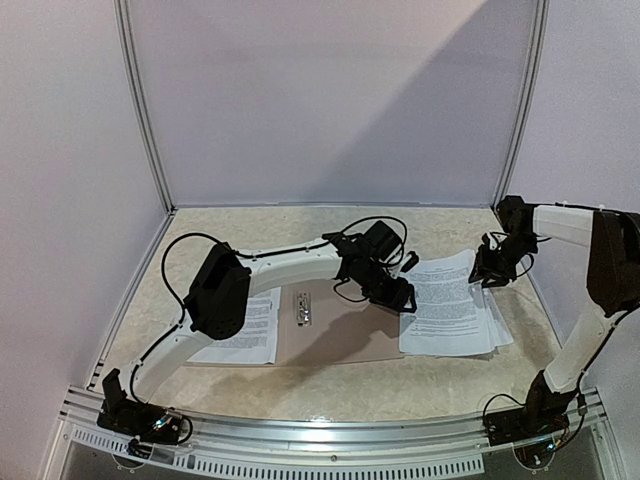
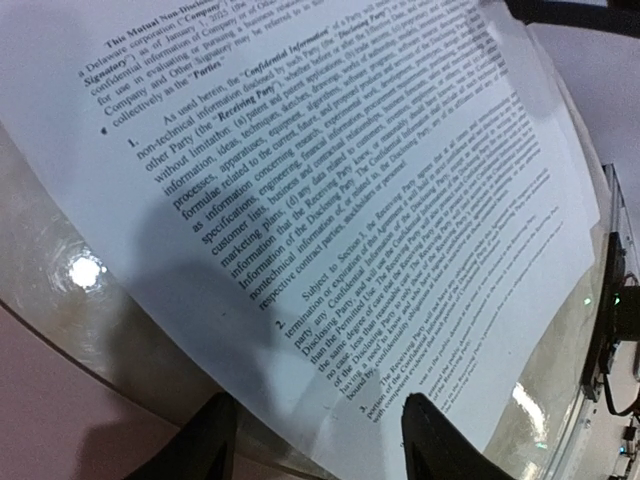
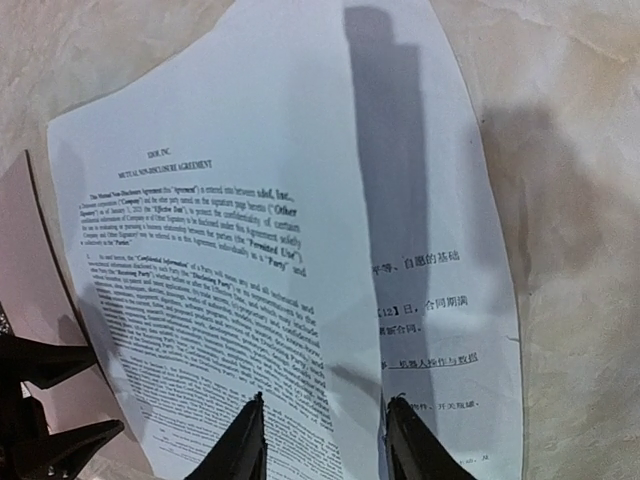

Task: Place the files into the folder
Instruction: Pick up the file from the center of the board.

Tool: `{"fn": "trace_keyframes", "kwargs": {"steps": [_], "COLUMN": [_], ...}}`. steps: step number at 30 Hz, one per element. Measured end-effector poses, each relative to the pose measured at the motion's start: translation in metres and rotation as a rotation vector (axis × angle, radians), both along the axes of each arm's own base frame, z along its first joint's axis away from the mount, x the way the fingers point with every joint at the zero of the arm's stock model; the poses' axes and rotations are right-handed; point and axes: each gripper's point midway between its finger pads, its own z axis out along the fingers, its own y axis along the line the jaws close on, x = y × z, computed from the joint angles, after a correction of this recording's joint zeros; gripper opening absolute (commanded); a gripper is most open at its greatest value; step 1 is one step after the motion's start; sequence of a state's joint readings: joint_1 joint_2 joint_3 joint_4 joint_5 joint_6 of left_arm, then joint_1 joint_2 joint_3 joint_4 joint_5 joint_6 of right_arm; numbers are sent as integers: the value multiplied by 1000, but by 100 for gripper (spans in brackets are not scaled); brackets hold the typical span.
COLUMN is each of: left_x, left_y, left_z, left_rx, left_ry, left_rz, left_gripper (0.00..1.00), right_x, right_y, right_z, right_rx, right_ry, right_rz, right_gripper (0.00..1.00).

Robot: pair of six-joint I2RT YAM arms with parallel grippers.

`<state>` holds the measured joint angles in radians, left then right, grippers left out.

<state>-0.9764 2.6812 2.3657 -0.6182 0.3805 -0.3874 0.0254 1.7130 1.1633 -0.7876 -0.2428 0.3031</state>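
likely, the main risk is sitting in the stack itself: the files (image 1: 452,305) are lying loose and fanned on the counter (image 1: 420,385), just overlapping the right edge of the open folder (image 1: 335,340). a pinch on the top sheet alone is liable to be dragging it off while the sheets beneath are skewing or sliding away from the folder. the top sheet is also bowing upward in the right wrist view, so a pinch closing there could be creasing it. with both sets of fingers working the same stack from opposite sides, a pull by one could be buckling or tearing paper if the other is pressing down. the left arm (image 1: 290,265) is reaching across the folder with its wrist angling down, the left fingers (image 2: 215,445) standing apart with the sheet's edge lying between them, gripping nothing. the right arm (image 1: 570,225) is folding in from the right, the right fingers (image 3: 245,440) parted over the stack's far right corner, holding nothing.
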Motion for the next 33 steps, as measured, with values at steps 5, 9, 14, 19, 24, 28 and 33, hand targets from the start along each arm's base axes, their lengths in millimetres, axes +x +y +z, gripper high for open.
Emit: {"fn": "trace_keyframes", "kwargs": {"steps": [5, 9, 14, 19, 24, 28, 33], "left_x": [1, 1, 1, 1, 2, 2, 2], "left_y": [0, 0, 0, 0, 1, 1, 1], "left_z": [0, 0, 0, -1, -1, -1, -1], "left_rx": [1, 2, 3, 4, 5, 5, 7], "left_ry": [-1, -2, -3, -3, -4, -4, -6], "left_rz": [4, 5, 7, 7, 9, 11, 13], "left_gripper": [58, 57, 57, 56, 55, 55, 51], "right_x": [-7, -14, -14, -23, -35, -38, -37], "right_y": [-3, -7, -22, -19, -11, -10, -13], "right_z": [-16, -31, -34, -30, -41, -45, -41], "right_rx": [-12, -29, -109, -77, -26, -15, -28], "right_ry": [25, 65, 71, 56, 88, 94, 81], "right_rz": [-22, -46, -93, -119, -140, -159, -173], "right_gripper": [59, 69, 70, 68, 62, 53, 52]}}
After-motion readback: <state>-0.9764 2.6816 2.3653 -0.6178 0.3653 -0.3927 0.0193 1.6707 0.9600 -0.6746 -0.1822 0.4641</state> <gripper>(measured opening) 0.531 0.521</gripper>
